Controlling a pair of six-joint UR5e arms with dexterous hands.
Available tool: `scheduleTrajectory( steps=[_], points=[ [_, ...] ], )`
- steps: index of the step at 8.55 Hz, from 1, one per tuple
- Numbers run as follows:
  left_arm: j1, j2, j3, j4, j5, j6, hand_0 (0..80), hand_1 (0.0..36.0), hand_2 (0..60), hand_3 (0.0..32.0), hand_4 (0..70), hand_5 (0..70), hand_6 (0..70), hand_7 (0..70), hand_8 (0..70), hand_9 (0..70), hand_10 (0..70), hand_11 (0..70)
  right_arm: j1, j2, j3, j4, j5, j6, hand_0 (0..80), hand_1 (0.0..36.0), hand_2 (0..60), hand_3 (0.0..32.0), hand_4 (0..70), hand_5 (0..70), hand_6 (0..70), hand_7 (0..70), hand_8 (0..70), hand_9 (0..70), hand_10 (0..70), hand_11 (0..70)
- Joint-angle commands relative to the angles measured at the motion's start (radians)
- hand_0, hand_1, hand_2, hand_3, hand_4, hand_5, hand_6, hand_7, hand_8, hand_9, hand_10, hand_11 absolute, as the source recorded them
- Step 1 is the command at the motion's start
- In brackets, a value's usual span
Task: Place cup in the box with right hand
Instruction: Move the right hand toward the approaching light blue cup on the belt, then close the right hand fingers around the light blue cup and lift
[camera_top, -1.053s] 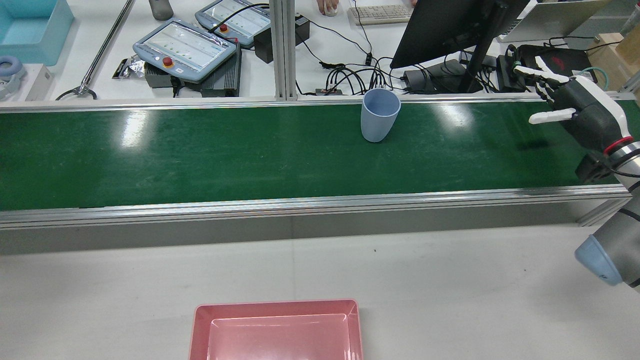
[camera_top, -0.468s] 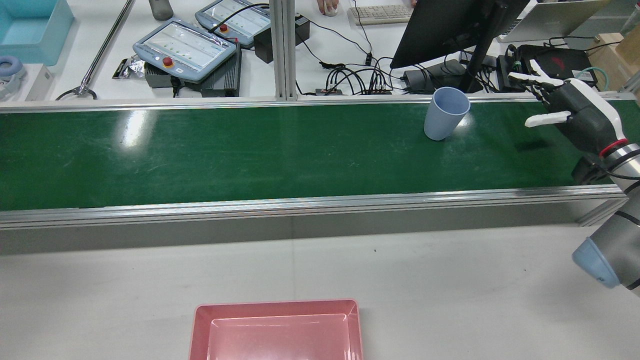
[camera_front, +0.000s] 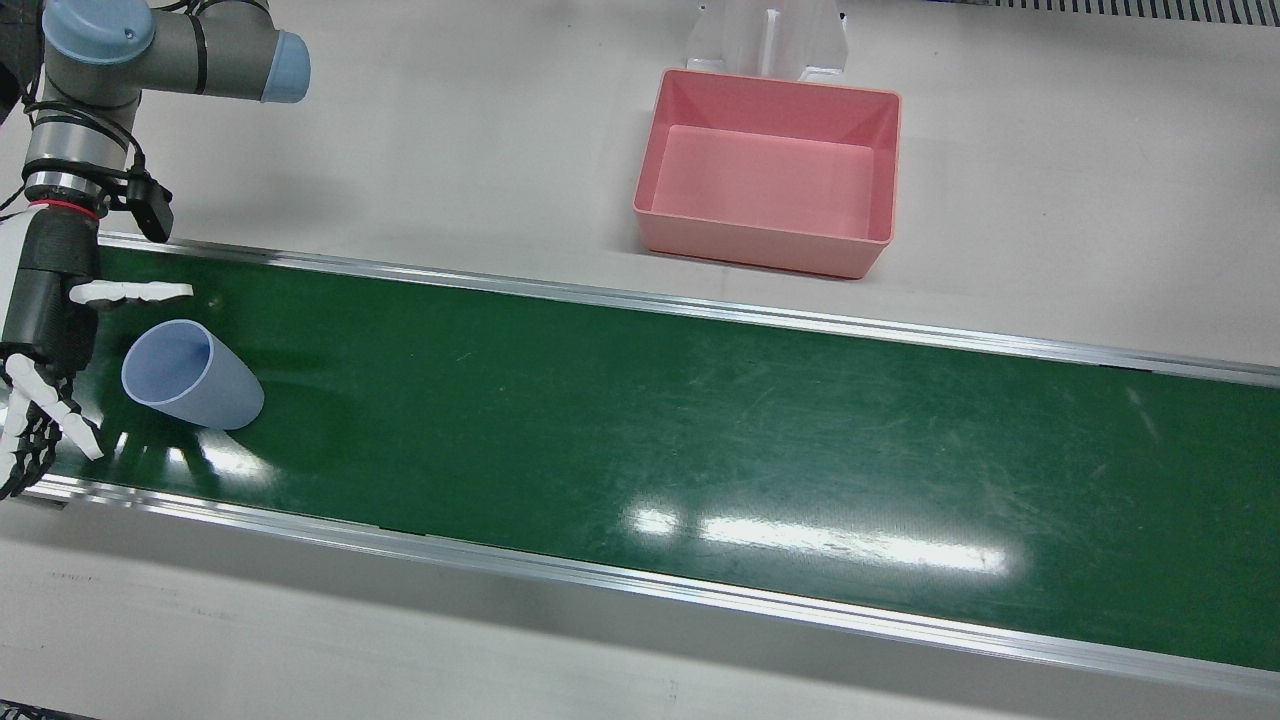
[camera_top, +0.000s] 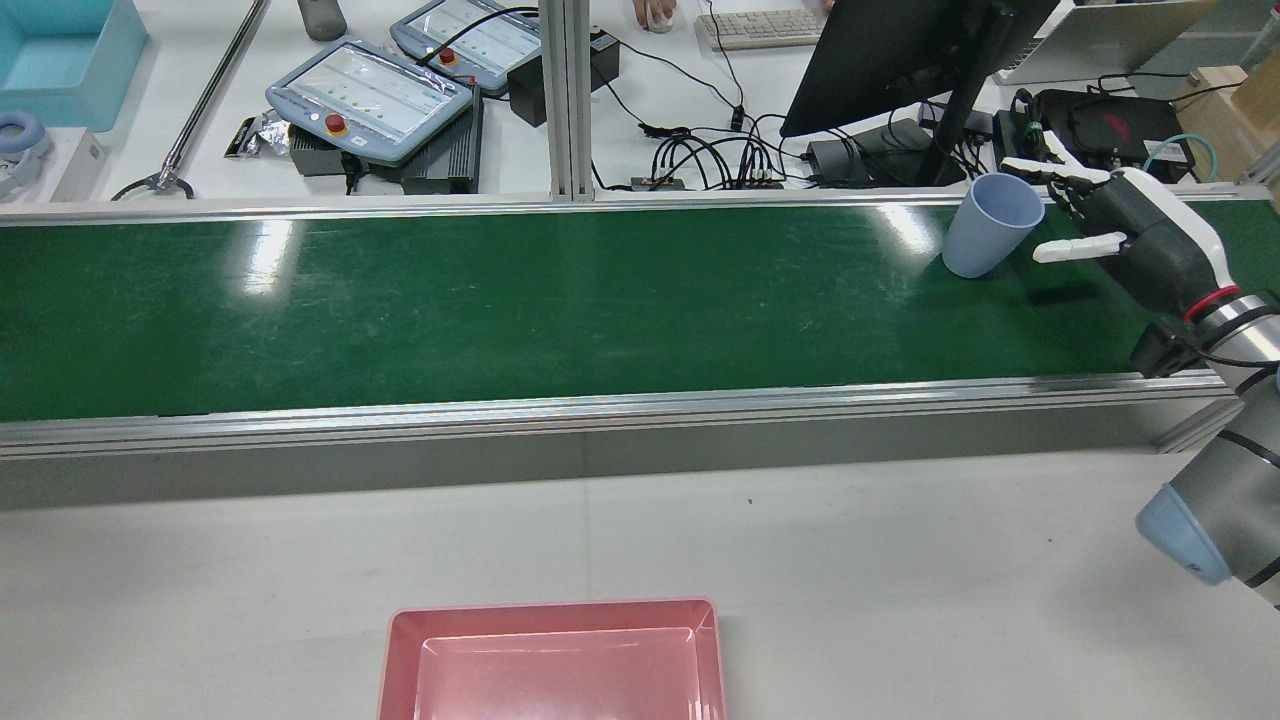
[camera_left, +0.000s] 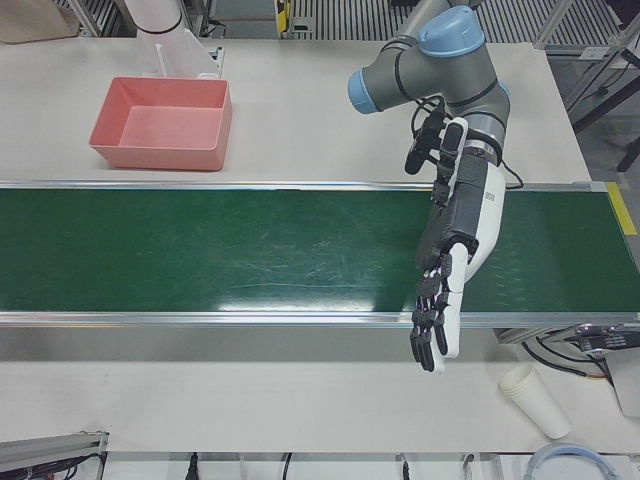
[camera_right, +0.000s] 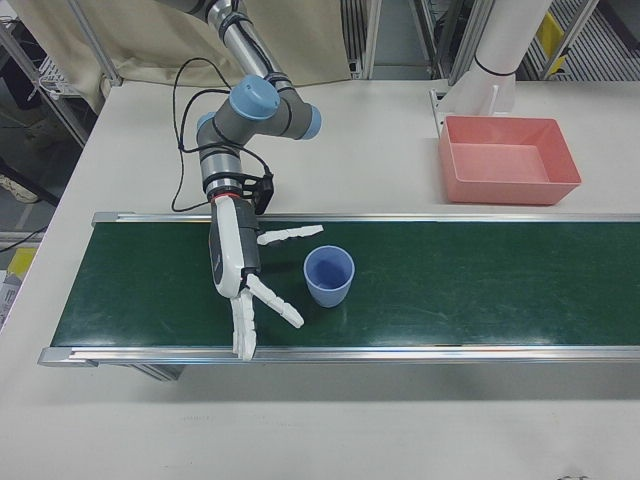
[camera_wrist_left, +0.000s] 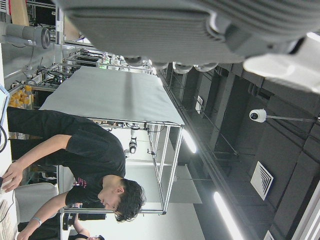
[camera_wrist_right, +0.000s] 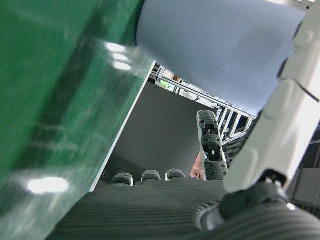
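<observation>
A light blue cup (camera_top: 988, 228) stands upright on the green belt (camera_top: 500, 300), at the far right in the rear view. My right hand (camera_top: 1120, 235) is open just beyond it, with the thumb on one side and the fingers on the other. The front view shows the cup (camera_front: 190, 375) close before the open palm of that hand (camera_front: 45, 340); I cannot tell whether they touch. The upper right of the right hand view is filled by the cup's wall (camera_wrist_right: 220, 45). The pink box (camera_top: 555, 655) is empty on the white table. My left hand (camera_left: 455, 250) hangs open and empty over the belt's other end.
The belt has raised aluminium rails (camera_top: 600, 410) along both sides. The box (camera_front: 770, 165) lies across the near rail from the cup (camera_right: 328, 275). Monitor, cables and control pendants (camera_top: 370, 95) sit behind the belt. Paper cups (camera_left: 535, 398) lie behind it too, near the left end.
The cup has ridden the belt to the right in the rear view and now sits between my right hand's thumb and fingers. The right hand has shifted slightly left and stayed open.
</observation>
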Motion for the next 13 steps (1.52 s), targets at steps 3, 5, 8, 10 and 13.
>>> scheduleTrajectory(
  steps=[3, 5, 8, 10, 13],
  points=[
    [0.001, 0.000, 0.000, 0.000, 0.000, 0.000, 0.0, 0.0, 0.0, 0.0, 0.0, 0.0, 0.0, 0.0, 0.0, 0.0, 0.0, 0.0, -0.008, 0.000, -0.029, 0.003, 0.067, 0.006, 47.6, 8.3, 0.0, 0.0, 13.8, 3.0, 1.0, 0.3, 0.0, 0.0, 0.0, 0.0],
    [0.001, 0.000, 0.000, 0.000, 0.000, 0.000, 0.0, 0.0, 0.0, 0.0, 0.0, 0.0, 0.0, 0.0, 0.0, 0.0, 0.0, 0.0, -0.008, 0.000, -0.026, 0.002, 0.068, 0.017, 55.0, 36.0, 60.0, 0.0, 29.8, 17.1, 28.2, 70.0, 45.9, 70.0, 25.5, 39.6],
    [-0.001, 0.000, 0.000, 0.000, 0.000, 0.001, 0.0, 0.0, 0.0, 0.0, 0.0, 0.0, 0.0, 0.0, 0.0, 0.0, 0.0, 0.0, 0.012, -0.001, 0.020, 0.000, 0.068, 0.051, 80.0, 36.0, 60.0, 0.0, 39.5, 33.8, 57.2, 70.0, 70.0, 70.0, 70.0, 70.0],
    [-0.001, 0.000, 0.000, 0.000, 0.000, 0.000, 0.0, 0.0, 0.0, 0.0, 0.0, 0.0, 0.0, 0.0, 0.0, 0.0, 0.0, 0.0, 0.041, -0.009, 0.160, -0.014, 0.064, 0.042, 77.9, 36.0, 60.0, 0.0, 34.6, 34.0, 57.2, 70.0, 70.0, 70.0, 70.0, 70.0],
    [0.001, 0.000, 0.000, 0.000, 0.000, 0.000, 0.0, 0.0, 0.0, 0.0, 0.0, 0.0, 0.0, 0.0, 0.0, 0.0, 0.0, 0.0, 0.025, -0.003, 0.326, -0.080, 0.066, 0.034, 80.0, 36.0, 60.0, 0.0, 31.7, 32.6, 55.0, 70.0, 70.0, 70.0, 70.0, 70.0]
  ],
)
